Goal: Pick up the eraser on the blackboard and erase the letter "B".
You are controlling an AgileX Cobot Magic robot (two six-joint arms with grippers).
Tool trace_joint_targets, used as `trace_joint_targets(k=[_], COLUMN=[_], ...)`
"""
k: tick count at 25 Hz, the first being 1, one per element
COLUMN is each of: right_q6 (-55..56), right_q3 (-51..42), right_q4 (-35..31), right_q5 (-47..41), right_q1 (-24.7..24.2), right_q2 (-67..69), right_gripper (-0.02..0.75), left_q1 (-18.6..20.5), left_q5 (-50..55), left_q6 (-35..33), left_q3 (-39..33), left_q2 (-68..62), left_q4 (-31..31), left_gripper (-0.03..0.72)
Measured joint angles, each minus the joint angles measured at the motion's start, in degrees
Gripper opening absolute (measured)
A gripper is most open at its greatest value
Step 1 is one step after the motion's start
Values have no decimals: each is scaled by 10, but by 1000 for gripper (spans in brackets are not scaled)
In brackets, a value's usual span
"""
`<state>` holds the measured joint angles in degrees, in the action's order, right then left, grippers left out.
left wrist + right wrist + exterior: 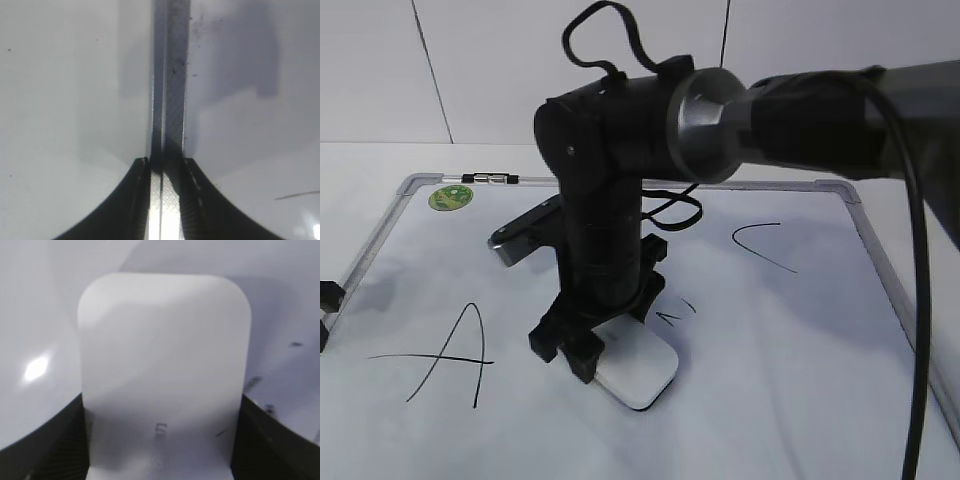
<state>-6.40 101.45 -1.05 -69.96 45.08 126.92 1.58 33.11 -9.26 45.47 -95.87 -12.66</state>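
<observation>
Right claw (160, 460) clenched on the flat white oblong plastic eraser (160, 355), one dark finger against each long side. Eraser pressed flat on the blackboard (800, 400), in fact a large white board with a grey metal frame, lying on the pale surface (370, 160). Long axis of the eraser pointing straight out from the claw, toward the near edge of the board and slightly right in the exterior view (638, 372).

Just beyond the eraser, on its right and far side, only a few thin black strokes of the letter "B" (676, 310) to see; probably mostly wiped off already. For the next stroke, judged best to push the eraser away and to the right, across its own long axis, over these marks. Right arm clearly nearer to them.

Farther left, black crossed "A" (450, 355) well apart; farther right, open curved "C" (765, 245), also apart, both not to be touched.

Left claw (165, 165) closed on the frame at the left edge of the board, apparently to hold it steady.

Exterior view: letters and their direction from the eraser, but not the grip. Right wrist view: grip on both sides and small grey print, only dark specks of writing at the right. Round green sticker (451, 197) at the far left corner.
</observation>
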Motion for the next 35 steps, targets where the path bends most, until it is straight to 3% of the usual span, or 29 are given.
trace_joint_targets(k=[4, 11, 23, 35], right_q6=[3, 43, 45, 42], right_q3=[0, 0, 1, 3], right_q4=[3, 75, 84, 85], right_q5=[1, 1, 1, 1], right_q1=[28, 29, -77, -149], right_q2=[1, 1, 1, 1], right_gripper=[552, 552, 552, 552], left_q1=[0, 0, 0, 0], left_q5=[0, 0, 0, 0], left_q6=[0, 0, 0, 0], left_q3=[0, 0, 0, 0], left_q2=[0, 0, 0, 0], left_q4=[0, 0, 0, 0], left_gripper=[140, 140, 140, 139])
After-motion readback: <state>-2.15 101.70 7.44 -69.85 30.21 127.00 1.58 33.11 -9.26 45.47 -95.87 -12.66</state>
